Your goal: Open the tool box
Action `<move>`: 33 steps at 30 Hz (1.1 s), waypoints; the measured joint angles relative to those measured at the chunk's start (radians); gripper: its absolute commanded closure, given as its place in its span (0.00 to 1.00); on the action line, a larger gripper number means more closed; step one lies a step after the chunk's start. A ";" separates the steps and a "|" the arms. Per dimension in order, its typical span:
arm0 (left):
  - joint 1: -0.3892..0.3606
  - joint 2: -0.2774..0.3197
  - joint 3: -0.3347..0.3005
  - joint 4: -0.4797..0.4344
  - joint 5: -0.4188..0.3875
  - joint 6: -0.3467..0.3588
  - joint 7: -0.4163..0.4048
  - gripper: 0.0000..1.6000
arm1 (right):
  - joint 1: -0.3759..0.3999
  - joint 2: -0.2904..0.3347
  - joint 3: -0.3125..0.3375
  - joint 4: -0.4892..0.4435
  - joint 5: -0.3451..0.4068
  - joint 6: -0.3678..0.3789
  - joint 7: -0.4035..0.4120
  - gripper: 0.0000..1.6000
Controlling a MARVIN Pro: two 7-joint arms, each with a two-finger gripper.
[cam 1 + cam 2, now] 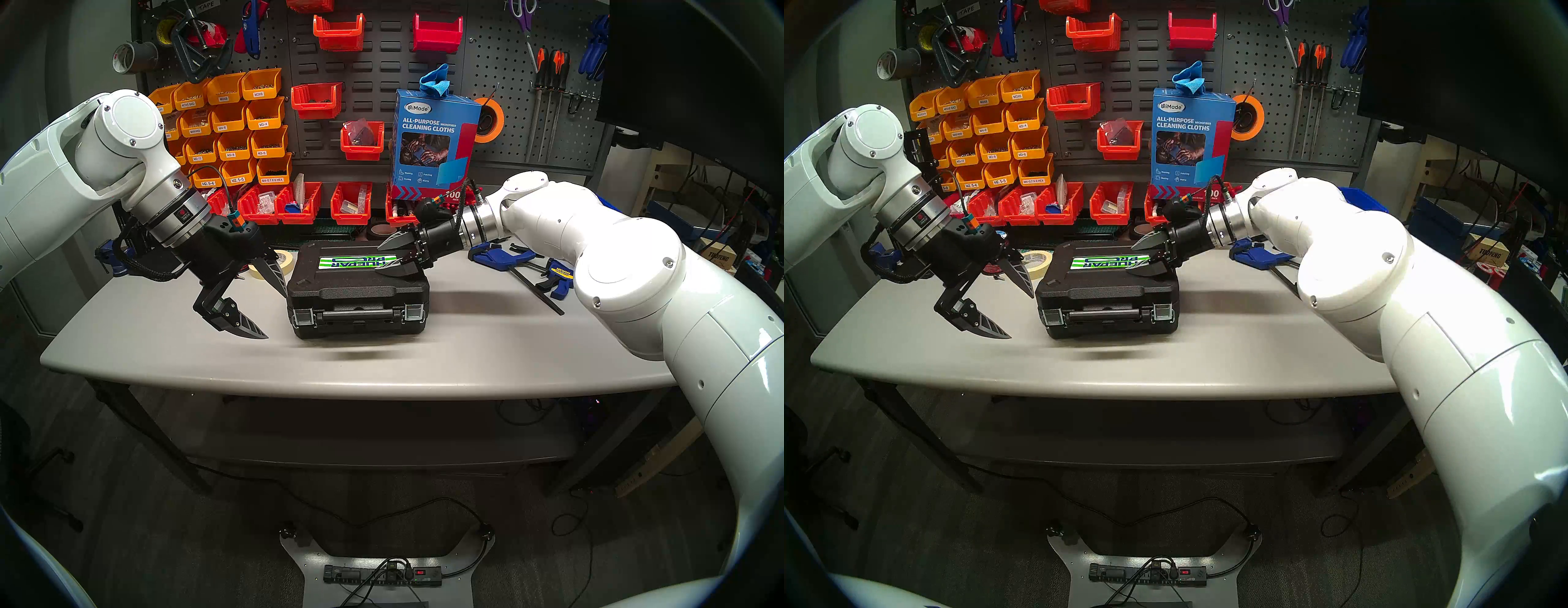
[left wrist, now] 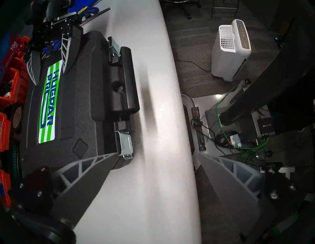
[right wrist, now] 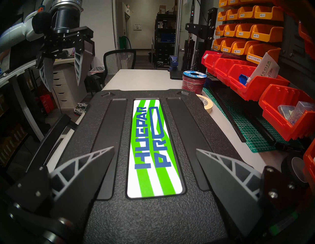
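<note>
We saw left gripper (image 1: 265,297) spread wide, empty, left of closed black textured plastic tool box (image 1: 356,293). Right gripper (image 1: 392,257) wide over lid, contact unclear. Bare grey table (image 1: 169,361) near edge.

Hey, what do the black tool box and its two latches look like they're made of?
The tool box looks like moulded hard plastic, matte black with a pebbled grain, smooth only in the recessed strips beside its label. The latches look like bent sheet metal, silvery and shiny, catching highlights. Steel or plated, I cannot tell.

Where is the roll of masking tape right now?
In the head view the masking tape roll lies on the table just behind the tool box, at its left rear corner.
</note>
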 measured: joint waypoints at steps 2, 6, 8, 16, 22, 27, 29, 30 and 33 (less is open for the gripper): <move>-0.001 -0.001 0.000 -0.006 0.004 0.007 0.006 0.00 | 0.000 0.000 -0.001 0.000 0.001 0.000 0.000 0.00; -0.001 -0.010 0.001 -0.017 0.010 0.024 0.022 0.00 | 0.000 0.000 -0.002 0.000 0.002 0.000 0.000 0.00; -0.001 -0.015 0.002 -0.021 0.012 0.030 0.028 0.00 | 0.000 0.000 -0.002 0.000 0.002 0.000 0.000 0.00; -0.001 -0.033 0.010 -0.030 0.018 0.048 0.048 0.00 | 0.000 0.000 -0.004 0.000 0.004 0.000 0.000 0.00; -0.001 -0.044 0.022 -0.027 0.029 0.057 0.057 0.00 | 0.000 0.000 -0.006 0.000 0.006 0.000 0.000 0.00; -0.001 -0.050 0.034 -0.019 0.043 0.059 0.060 0.00 | 0.000 0.000 -0.007 0.000 0.008 0.000 0.000 0.00; -0.001 -0.053 0.043 -0.012 0.052 0.059 0.061 0.00 | 0.000 0.000 -0.008 0.000 0.009 0.000 0.000 0.00; -0.001 -0.054 0.045 -0.012 0.054 0.059 0.061 0.00 | 0.000 0.000 -0.008 0.000 0.009 0.000 0.000 0.00; -0.001 -0.057 0.051 -0.007 0.058 0.060 0.061 0.00 | 0.000 0.000 -0.009 0.000 0.010 0.000 0.000 0.00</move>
